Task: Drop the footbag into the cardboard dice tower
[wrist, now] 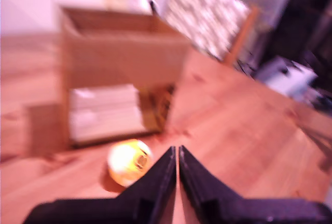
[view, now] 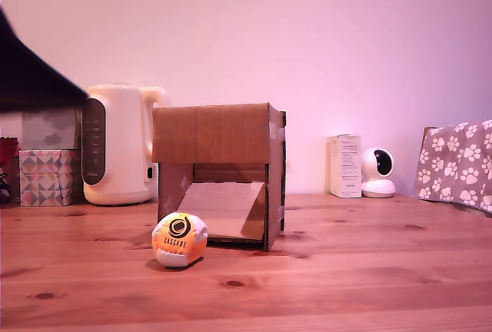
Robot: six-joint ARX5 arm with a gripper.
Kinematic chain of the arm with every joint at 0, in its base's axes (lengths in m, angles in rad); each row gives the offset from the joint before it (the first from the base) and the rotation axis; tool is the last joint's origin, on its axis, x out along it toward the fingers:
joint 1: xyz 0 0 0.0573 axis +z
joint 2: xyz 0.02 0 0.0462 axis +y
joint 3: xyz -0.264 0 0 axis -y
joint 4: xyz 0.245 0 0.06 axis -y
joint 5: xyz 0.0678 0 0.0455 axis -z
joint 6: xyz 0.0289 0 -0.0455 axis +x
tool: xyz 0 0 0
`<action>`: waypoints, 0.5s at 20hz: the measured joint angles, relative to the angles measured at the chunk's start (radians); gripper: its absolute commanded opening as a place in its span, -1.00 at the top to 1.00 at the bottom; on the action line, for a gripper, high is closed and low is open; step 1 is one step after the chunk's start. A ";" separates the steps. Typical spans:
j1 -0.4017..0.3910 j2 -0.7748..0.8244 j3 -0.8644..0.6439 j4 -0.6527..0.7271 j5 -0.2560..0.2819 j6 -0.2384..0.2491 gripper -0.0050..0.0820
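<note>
Footbag (view: 179, 239): small round soft ball, panels of orange, yellow and white; black swirl logo with "CASCADE" printed on the orange panel facing the exterior view. It rests on the table, just in front of the tower's front corner on the exterior view's left. Nothing grips it.
Cardboard dice tower (view: 219, 170): brown corrugated box, upright, edges taped; low front opening with a sloped cardboard ramp inside. The wrist view shows its top open.
Table (view: 346, 270): wooden planks, visible knots and grain.
Kettle (view: 117, 144): cream plastic, rounded, dark control strip down its front; stands behind the tower on the exterior view's left.
Patterned tissue box (view: 48, 177): geometric triangle print, beside the kettle.
White carton (view: 345, 165): upright, print too small to read.
Small camera (view: 377, 172): white, round dark face, next to the carton.
Paw-print fabric (view: 457, 163): grey-brown with white paws, at the exterior view's right edge.
Gripper (wrist: 176, 156): black, two wedge-shaped fingers pressed tip to tip with only a thin seam between, grasping nothing. In the blurred wrist view it sits above the table, pointing toward the tower, with the footbag just beside its tips and apart from them.
</note>
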 measured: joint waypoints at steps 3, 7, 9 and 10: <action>-0.024 0.132 0.002 0.097 0.000 0.004 0.91; -0.040 0.272 0.003 0.203 0.000 0.006 -0.63; -0.041 0.315 0.004 0.253 -0.003 0.006 -0.87; -0.041 0.332 0.004 0.272 -0.011 0.006 -0.87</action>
